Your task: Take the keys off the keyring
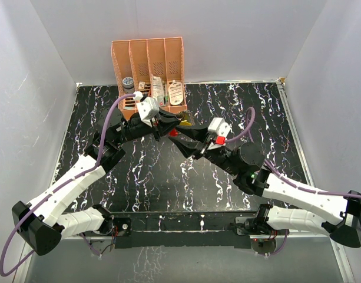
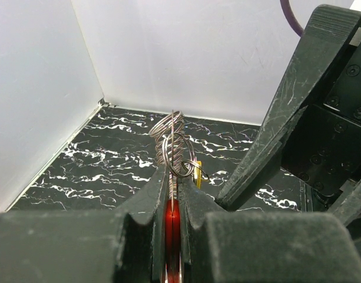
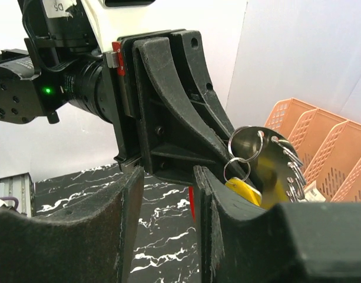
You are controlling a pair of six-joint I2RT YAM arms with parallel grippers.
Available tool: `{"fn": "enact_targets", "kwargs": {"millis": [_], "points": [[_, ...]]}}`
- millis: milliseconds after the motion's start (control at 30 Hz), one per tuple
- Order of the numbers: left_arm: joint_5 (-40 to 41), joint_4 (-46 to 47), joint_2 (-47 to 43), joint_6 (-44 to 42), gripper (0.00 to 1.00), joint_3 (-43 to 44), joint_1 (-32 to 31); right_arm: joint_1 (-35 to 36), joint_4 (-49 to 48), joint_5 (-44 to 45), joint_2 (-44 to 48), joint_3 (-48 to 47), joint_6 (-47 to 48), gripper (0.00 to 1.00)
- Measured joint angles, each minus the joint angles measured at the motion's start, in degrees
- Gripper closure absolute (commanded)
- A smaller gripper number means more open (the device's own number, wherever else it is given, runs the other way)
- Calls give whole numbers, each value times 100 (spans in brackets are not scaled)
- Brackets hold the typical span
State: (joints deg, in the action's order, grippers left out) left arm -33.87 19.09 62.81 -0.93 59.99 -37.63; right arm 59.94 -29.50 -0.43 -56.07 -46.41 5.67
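1. The orange rack [image 1: 148, 59] is standing at the back wall. A white label [image 1: 175, 92] among its contents is showing print too small to read.
2. The left gripper [image 2: 172, 180] is pressing its fingers together on the red-and-white tag [image 2: 171, 227], pinching it edge-on above the black marbled table [image 2: 109, 154].
3. The keyring [image 2: 178, 154] is sticking up from those fingertips, in the air between the two grippers. Its wire loops are overlapping.
4. The key [image 3: 245, 190], yellowish gold, is hanging from the loops.
5. The right gripper [image 3: 166, 188] is standing spread with nothing between its fingers. One finger [image 2: 274, 135] is resting just beside the key.
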Motion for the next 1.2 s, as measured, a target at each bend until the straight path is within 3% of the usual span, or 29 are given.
{"fn": "enact_targets", "kwargs": {"millis": [467, 1200], "points": [[42, -131, -2, -98, 100, 0, 0, 2, 555, 699, 629, -31, 151, 61], [-280, 238, -118, 251, 100, 0, 0, 0, 426, 1180, 498, 142, 323, 57]]}}
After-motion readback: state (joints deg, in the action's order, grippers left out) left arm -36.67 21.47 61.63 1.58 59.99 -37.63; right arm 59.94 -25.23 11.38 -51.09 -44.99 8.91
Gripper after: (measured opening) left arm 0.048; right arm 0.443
